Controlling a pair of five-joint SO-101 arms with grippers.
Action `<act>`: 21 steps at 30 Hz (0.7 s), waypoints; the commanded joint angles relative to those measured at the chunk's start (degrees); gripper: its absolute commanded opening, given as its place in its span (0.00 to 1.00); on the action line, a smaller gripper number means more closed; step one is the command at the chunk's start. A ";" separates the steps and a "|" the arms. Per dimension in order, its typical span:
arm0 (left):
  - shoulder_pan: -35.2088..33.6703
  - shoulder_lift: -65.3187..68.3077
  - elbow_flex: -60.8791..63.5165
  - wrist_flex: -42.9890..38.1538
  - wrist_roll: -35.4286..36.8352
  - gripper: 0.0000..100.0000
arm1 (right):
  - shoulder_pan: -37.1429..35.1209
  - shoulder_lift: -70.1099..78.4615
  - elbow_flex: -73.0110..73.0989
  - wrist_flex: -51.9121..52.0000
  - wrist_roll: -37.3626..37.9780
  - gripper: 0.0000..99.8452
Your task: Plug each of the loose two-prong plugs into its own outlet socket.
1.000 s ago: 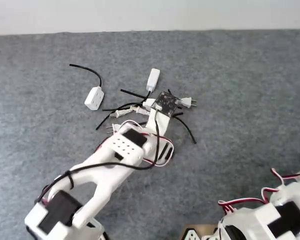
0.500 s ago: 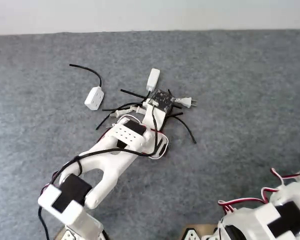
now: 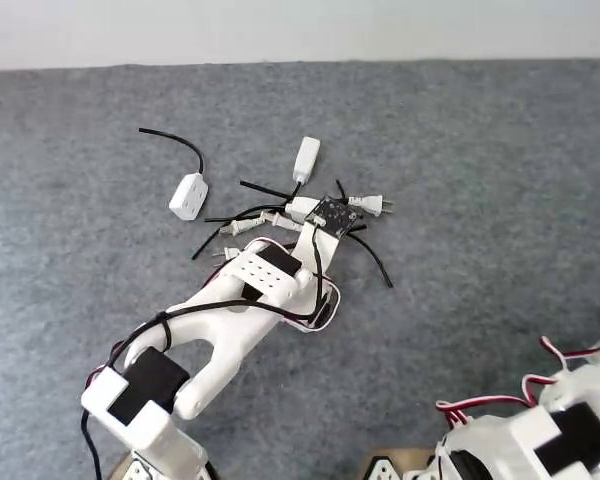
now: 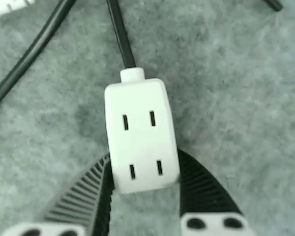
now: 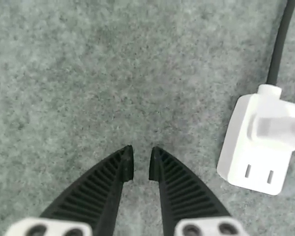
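Observation:
A white outlet socket (image 4: 140, 132) with two pairs of slots and a black cord sits between the fingers of my left gripper (image 4: 143, 162), which is shut on its sides. From above, that gripper (image 3: 325, 213) is in the tangle at mid-table, at the white socket (image 3: 301, 208). Loose two-prong plugs lie beside it: one to the right (image 3: 372, 205), three to the left (image 3: 242, 227). My right gripper (image 5: 141, 161) hovers over bare carpet, shut with nothing in it. A white socket (image 5: 255, 152) with a pale plug body on it lies to one side of it.
Two more white sockets lie on the grey carpet: one at the left (image 3: 188, 195) with a curled black cord, one farther back (image 3: 306, 158). Black cords (image 3: 372, 262) cross around the left gripper. The right arm's body (image 3: 540, 430) sits at the front right corner.
The left arm's elbow has swung forward and its gripper has shifted slightly within the tangle. The right arm has kept still.

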 commanded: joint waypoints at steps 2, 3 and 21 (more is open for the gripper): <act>0.53 -3.78 -2.07 3.78 -0.09 0.01 | -0.40 -0.22 -0.53 -1.01 0.44 0.06; 0.62 -4.04 -1.98 4.84 -0.09 0.01 | -0.48 -0.22 -0.53 -1.01 0.44 0.06; 2.81 -33.49 19.82 -8.53 13.01 0.01 | -1.45 -0.22 -0.53 -1.01 0.44 0.06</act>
